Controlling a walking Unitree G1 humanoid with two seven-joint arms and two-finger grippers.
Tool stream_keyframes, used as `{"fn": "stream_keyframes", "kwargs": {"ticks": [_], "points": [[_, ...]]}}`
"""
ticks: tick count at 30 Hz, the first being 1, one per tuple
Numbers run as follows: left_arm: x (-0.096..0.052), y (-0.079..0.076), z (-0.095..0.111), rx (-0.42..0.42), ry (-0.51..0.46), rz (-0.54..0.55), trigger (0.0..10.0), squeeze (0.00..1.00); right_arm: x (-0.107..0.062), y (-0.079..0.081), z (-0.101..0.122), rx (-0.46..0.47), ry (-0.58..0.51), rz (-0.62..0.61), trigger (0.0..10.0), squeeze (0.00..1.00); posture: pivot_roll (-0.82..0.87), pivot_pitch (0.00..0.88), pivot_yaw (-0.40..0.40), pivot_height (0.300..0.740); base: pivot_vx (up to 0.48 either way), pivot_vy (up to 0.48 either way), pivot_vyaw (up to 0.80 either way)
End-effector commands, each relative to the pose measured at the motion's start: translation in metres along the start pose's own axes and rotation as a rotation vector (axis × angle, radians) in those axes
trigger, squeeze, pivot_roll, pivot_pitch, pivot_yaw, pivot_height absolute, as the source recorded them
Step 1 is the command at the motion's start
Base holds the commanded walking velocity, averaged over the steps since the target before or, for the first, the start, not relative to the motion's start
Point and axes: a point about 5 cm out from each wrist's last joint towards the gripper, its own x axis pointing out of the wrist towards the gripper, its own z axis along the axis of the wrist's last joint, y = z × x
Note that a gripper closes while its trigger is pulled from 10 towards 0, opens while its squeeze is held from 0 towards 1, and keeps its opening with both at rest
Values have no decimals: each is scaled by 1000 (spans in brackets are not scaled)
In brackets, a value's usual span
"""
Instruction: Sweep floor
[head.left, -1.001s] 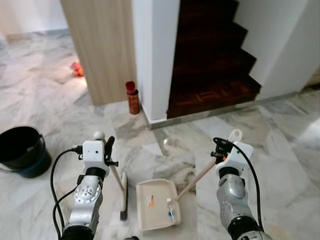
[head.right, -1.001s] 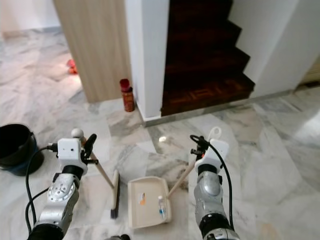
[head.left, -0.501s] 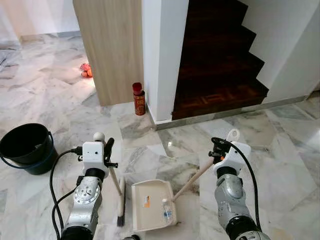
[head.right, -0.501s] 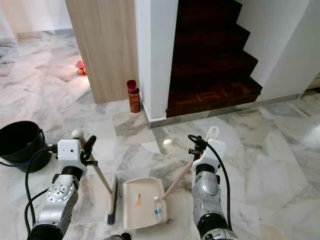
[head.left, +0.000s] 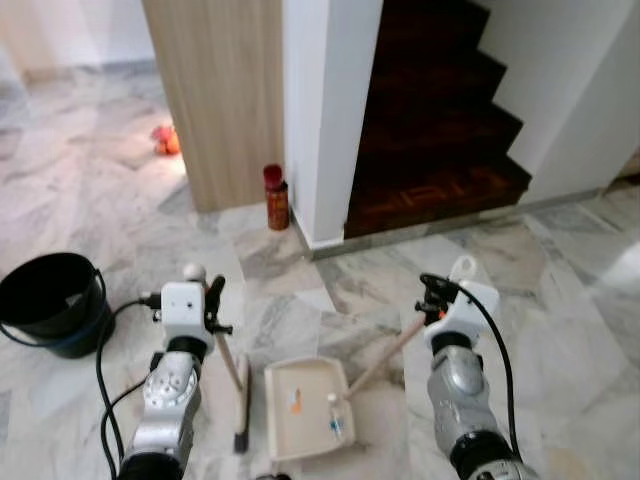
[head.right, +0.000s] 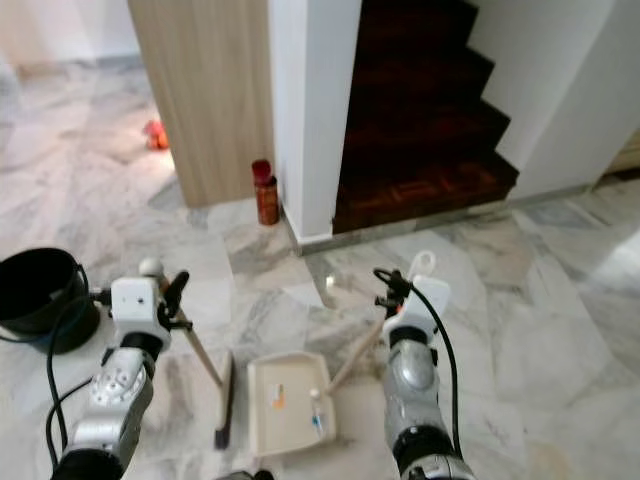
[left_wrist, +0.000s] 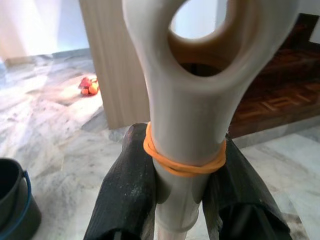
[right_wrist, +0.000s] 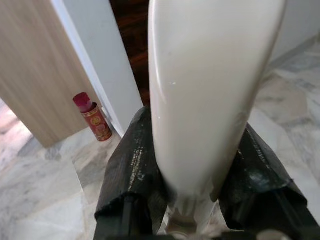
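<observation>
The cream plastic dustpan (head.left: 305, 405) sits flat on the grey-veined marble floor (head.left: 560, 300) and serves as the landmark. Inside its tray lie a small clear plastic bottle (head.left: 336, 412) near the handle side and a small orange scrap (head.left: 296, 405) nearer the middle. The dustpan's long cream handle (head.left: 385, 350) slants up from the tray to the right pincer (right_wrist: 192, 165), whose two black fingers (right_wrist: 132, 165) are clamped on either side of the handle's flattened top.

Just beside the dustpan on the robot's left lies the dark-bristled broom head (head.left: 242, 405), its pale stick rising to the left pincer (left_wrist: 182, 175). That pincer is closed on the cream broom handle (left_wrist: 190, 75) just below an orange rubber band, under the hanging loop.

Both tools look light and stiff, likely hard plastic, smooth enough to twist in a loose grip, so a firm hold high on each handle seems right. The bottle is light and may roll out if the tray tilts.

Well beyond the dustpan stand a red cylindrical can (head.left: 276, 196) by the white wall corner and a black bucket (head.left: 45, 300) far to the left.
</observation>
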Motion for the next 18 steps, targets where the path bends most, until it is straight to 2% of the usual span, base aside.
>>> {"fn": "stream_keyframes", "kwargs": {"ticks": [1, 11, 18], "points": [[5, -3, 12, -2, -54, -10, 10000, 0, 5, 0, 12, 8, -51, -1, 10000, 0, 124, 0, -10, 740, 0, 345, 0], [4, -4, 12, -4, -52, -11, 10000, 0, 5, 0, 12, 0, -48, 1, 10000, 0, 125, 0, -10, 740, 0, 345, 0], [5, -4, 12, -4, -50, -11, 10000, 0, 5, 1, 12, -2, -48, 8, 10000, 0, 126, 0, -9, 740, 0, 346, 550]]}}
